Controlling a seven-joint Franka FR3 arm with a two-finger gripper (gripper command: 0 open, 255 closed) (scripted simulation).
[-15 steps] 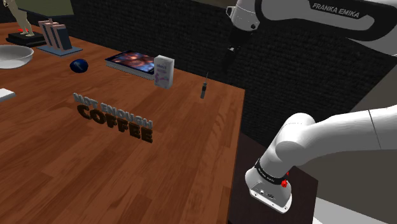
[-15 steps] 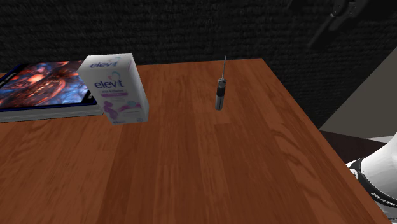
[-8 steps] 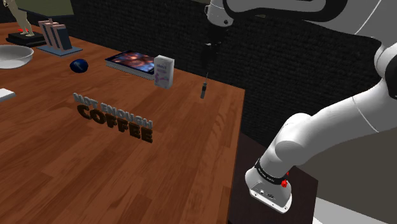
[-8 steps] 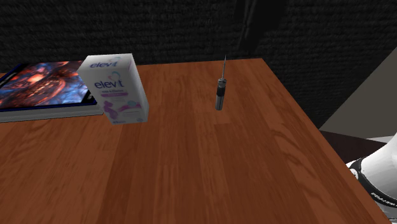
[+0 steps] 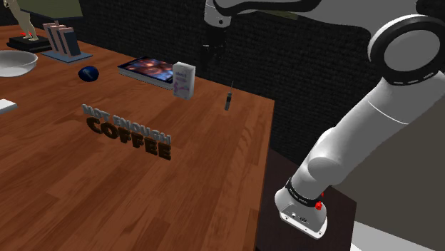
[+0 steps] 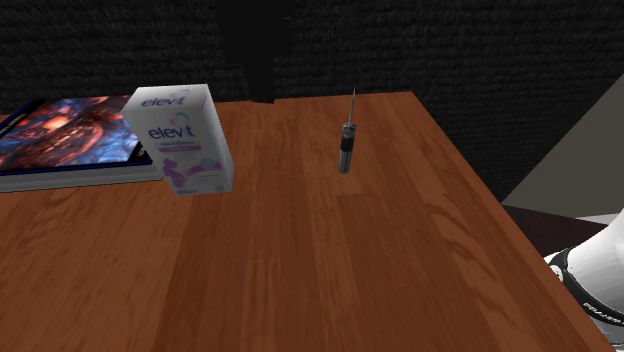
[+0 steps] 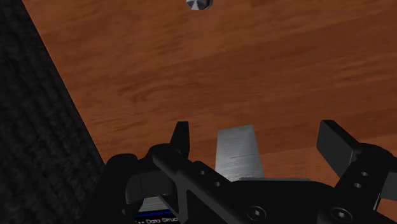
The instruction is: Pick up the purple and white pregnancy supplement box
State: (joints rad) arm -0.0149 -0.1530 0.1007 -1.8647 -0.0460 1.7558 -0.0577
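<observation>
The wrist view settles the gripper [image 7: 256, 132] question: its two black fingers [image 7: 180, 137] stand well apart with nothing clasped. The pale top of the supplement box [image 7: 238, 153] sits below the gap between them, touched by neither. In the other two views the hand is just a black shape against the dark wall [image 6: 450, 50], hanging above the box's far side, and the fingers can't be read from there. The second exterior view gives the box's face instead: white with a purple band, "elevit" printed on the top and again on the front. It stands upright just beside the corner of a flat book [image 6: 65, 135] with a fiery cover. In the wrist view a scrap of print reading "Data Struc" peeks past the gripper's body (the rest is cut off). The shoulder view adds chunky grey and brown letters [image 5: 128, 130] spelling "NOT ENOUGH COFFEE", a blue ball [image 5: 88, 73] and a white bowl [image 5: 14, 63]. Everything sits on a reddish wooden table [image 6: 300, 260], with a thin dark tool [image 6: 346, 145] standing upright, apart from the box.
</observation>
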